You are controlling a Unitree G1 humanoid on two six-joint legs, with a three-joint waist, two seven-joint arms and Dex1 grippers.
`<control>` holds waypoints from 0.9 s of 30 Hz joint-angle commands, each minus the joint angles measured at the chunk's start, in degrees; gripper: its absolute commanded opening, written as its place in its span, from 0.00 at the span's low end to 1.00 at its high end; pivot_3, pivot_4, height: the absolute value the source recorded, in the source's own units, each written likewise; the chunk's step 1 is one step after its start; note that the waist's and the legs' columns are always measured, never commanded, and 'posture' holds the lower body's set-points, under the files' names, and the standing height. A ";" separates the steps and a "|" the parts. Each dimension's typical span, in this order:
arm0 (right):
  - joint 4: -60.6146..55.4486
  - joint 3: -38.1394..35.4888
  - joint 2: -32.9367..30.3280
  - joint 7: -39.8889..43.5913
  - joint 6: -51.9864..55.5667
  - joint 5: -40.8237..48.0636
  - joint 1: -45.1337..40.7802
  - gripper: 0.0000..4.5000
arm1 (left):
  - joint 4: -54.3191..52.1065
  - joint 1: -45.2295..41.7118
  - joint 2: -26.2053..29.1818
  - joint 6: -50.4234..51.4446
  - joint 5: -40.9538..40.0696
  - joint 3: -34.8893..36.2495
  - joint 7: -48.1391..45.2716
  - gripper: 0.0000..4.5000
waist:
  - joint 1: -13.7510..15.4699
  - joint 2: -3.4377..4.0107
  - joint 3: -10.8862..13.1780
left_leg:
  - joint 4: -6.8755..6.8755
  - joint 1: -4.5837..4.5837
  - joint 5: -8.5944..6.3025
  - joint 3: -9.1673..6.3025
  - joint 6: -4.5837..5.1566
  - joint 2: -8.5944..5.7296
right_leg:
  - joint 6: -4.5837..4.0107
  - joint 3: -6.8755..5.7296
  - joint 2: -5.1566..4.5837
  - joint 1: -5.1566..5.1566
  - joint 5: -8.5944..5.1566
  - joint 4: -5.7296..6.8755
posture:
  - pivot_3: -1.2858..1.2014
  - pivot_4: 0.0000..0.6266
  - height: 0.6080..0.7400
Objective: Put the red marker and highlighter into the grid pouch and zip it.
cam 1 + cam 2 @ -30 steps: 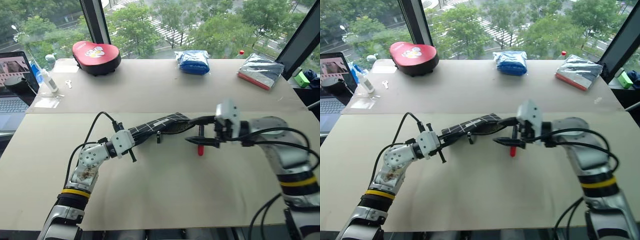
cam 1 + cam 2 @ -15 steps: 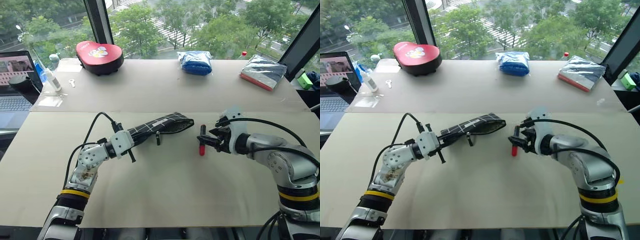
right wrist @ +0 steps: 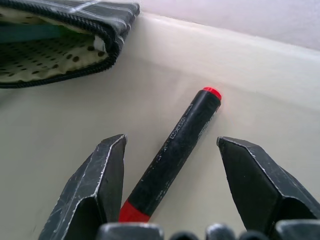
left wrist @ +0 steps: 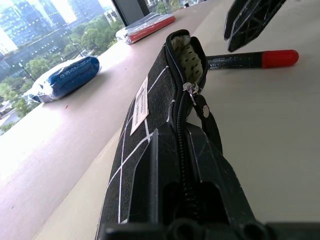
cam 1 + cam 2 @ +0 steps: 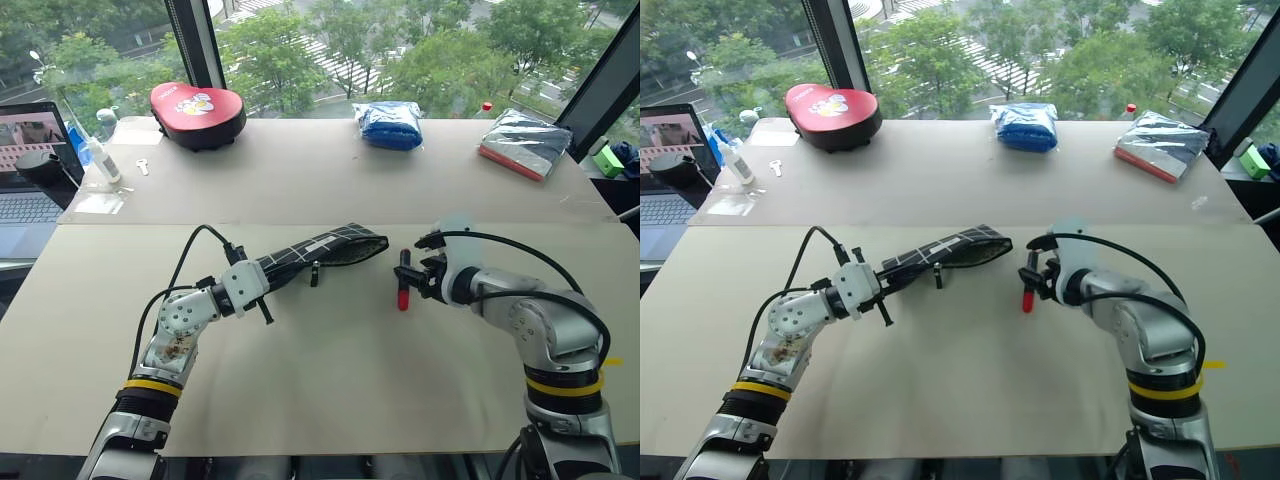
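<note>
The left tool (image 5: pixel 262 291) gripped the grid pouch (image 5: pixel 320 251); the right tool (image 3: pixel 170 190) stood open astride the red marker (image 3: pixel 172 157) on the counter (image 5: pixel 330 380).

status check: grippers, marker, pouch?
Left gripper shut on grid pouch, mouth open. Right gripper open, straddling red marker on table. Path clear.

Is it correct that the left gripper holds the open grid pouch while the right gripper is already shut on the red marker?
Not quite. The right gripper is open, its fingers either side of the red marker lying on the table, as the right wrist view shows. The left gripper does hold the open grid pouch.
</note>
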 commanded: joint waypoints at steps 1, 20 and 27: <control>0.51 -0.42 0.99 -1.85 -1.01 -1.92 -0.90 0.72 | -1.20 0.28 -0.05 -0.49 -0.11 0.66 0.86 0.00 | -0.03 0.00 0.00 | 0.01 0.00 0.00 0.00 0.00 0.00 | 0.00 0.00 0.00 0.01 0.00 0.00 | 0.52 0.24 1.00; 6.46 3.85 0.83 -2.70 -8.46 -9.42 5.45 0.67 | -1.85 0.65 -0.08 -0.27 -0.01 0.63 1.97 0.00 | -0.41 -0.02 -0.03 | 0.01 0.22 -0.01 -0.01 0.01 0.00 | 0.01 0.00 0.05 0.24 0.00 -0.02 | 0.52 0.24 1.00; 7.53 4.50 -0.23 -2.33 -11.91 -11.24 6.48 0.18 | -1.80 0.60 -0.01 -0.31 0.07 0.63 2.17 0.00 | -0.01 -0.03 -0.04 | 0.01 0.46 -0.01 -0.02 0.02 0.00 | 0.02 0.01 0.05 0.45 -0.01 -0.05 | 0.52 0.24 1.00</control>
